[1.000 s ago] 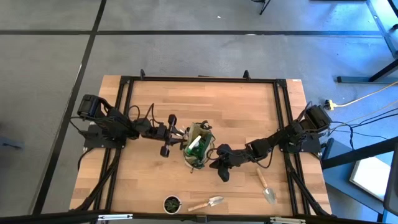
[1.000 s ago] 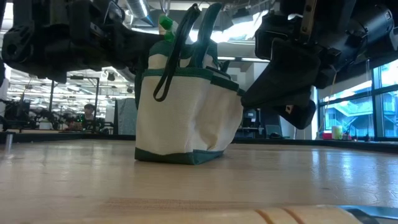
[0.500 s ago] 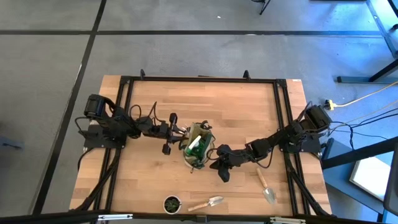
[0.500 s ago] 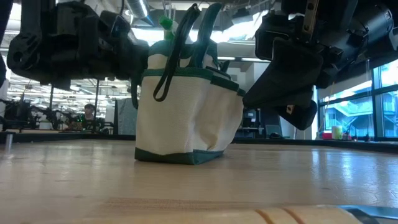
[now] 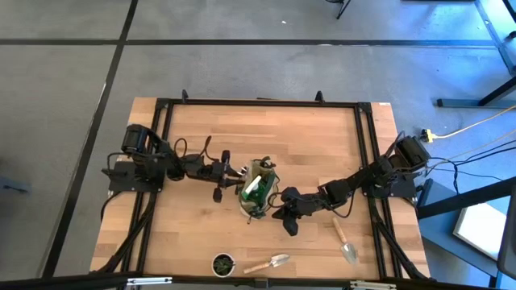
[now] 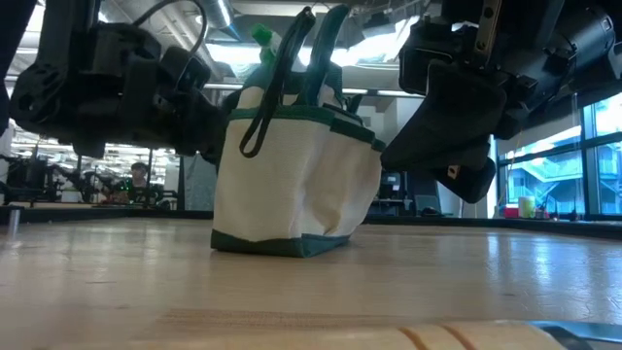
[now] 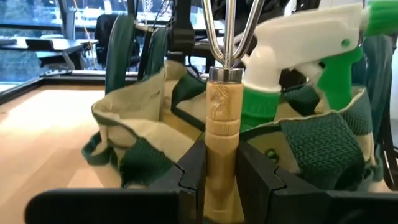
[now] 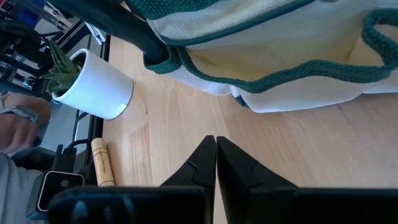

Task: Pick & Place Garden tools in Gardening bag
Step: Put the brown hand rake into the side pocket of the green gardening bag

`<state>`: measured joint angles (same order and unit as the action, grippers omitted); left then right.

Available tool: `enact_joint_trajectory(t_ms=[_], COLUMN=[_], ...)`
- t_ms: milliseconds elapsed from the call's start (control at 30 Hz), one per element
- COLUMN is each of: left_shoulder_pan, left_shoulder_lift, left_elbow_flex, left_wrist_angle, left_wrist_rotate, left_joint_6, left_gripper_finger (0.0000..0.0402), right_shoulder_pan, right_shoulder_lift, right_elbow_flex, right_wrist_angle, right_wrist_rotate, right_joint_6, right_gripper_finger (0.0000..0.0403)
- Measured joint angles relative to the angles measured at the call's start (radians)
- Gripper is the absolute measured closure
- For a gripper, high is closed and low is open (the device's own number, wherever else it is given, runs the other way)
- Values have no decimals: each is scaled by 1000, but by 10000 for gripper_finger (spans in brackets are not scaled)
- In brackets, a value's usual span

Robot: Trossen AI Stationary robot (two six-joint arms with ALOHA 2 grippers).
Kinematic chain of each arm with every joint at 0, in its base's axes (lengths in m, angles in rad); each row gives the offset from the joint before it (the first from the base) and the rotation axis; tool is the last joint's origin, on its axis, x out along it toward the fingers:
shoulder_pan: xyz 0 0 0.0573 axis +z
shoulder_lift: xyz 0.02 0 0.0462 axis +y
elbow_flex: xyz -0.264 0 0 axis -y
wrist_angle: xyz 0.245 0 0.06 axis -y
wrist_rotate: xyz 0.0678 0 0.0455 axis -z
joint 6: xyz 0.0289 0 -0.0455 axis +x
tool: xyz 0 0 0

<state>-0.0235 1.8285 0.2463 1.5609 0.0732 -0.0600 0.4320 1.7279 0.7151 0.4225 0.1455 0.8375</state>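
Wood: the bench [image 5: 314,145] is pale planks inside a black frame.
Gardening bag: the gardening bag [image 5: 256,189] stands upright near the middle of the bench, cream fabric with green trim in the low view [image 6: 292,175], its green handles up.
Spray bottle: a green spray bottle [image 7: 298,68] with a white top sits in the bag's mouth, its green tip showing above the rim in the low view [image 6: 260,37].
Left pincer: the left pincer [image 5: 232,171] is just beside the bag's left rim; in the left wrist view its fingers [image 7: 193,171] are clamped on the wooden handle of a fork [image 7: 222,118], metal tines pointing straight up.
Right pincer: the right pincer [image 5: 278,211] sits low just beside the bag's right side; in the right wrist view its fingers [image 8: 199,165] are pressed together with nothing between them, the bag's base close ahead.
Trowels: one trowel [image 5: 347,240] lies near the bench's right front, well apart from the bag; a second trowel [image 5: 270,263] lies at the front edge.
Pot: a small round white pot [image 5: 223,263] with a green plant stands just beside the second trowel; it appears white in the right wrist view [image 8: 99,87], next to a wooden handle [image 8: 101,163].
Person: a sleeve and hand [image 8: 18,127] show at the edge of the right wrist view.
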Motion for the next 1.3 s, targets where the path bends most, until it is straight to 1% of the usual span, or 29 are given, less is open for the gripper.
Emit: enact_joint_trajectory(t_ms=[233,333,467,667,767,1300], left_shoulder_pan=[0,0,-1,-1,-1,-1], left_shoulder_lift=[2,2,2,2,-5,-54], left_elbow_flex=[-28,-28,-28,-28,-28,-28], left_wrist_angle=[-4,-8,-9,-11,-1,2], left_wrist_rotate=[-27,3,13,9,9,8], left_joint_6=[-7,-8,-9,-8,-8,3], left_gripper_finger=[346,346,345,284,271,273], right_shoulder_pan=[0,0,0,0,0,0], right_shoulder_lift=[0,0,0,0,0,0], right_elbow_flex=[0,0,0,0,0,0], right_wrist_angle=[-1,-1,-2,-2,-2,-5], right_wrist_rotate=[0,0,0,0,0,0], right_joint_6=[-5,-8,-8,-8,-8,-8], right_gripper_finger=[386,386,386,386,386,387])
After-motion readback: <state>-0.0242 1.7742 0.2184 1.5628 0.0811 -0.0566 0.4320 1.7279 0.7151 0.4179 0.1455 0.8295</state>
